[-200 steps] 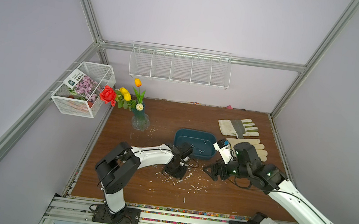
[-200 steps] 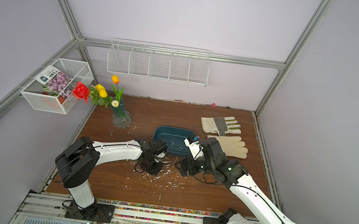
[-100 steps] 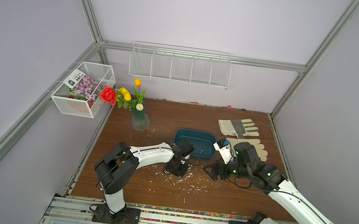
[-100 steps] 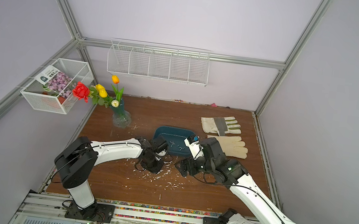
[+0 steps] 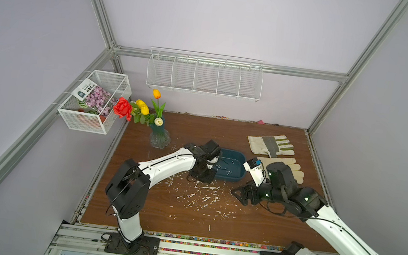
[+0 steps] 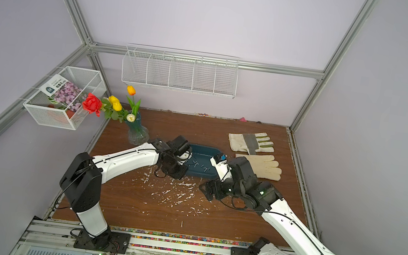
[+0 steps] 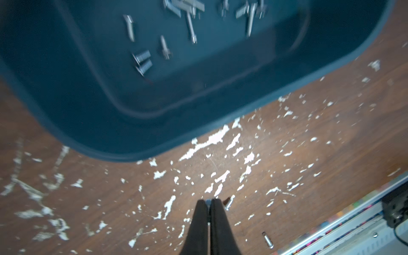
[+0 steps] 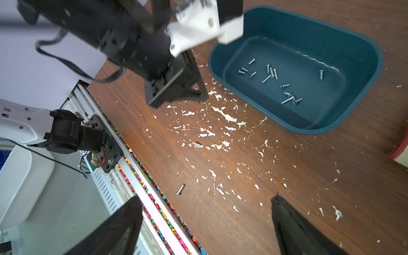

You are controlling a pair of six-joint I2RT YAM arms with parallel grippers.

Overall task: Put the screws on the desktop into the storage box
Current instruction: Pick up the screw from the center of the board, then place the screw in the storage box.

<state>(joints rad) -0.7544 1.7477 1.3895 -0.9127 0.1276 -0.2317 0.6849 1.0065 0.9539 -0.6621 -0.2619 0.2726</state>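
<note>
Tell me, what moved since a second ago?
The left arm's shut fingers, pinching what looks like a tiny silver metal screw, moved toward the dark teal plastic storage box. The right arm's open fingers, the box and the two pale fabric gloves stayed put.
</note>
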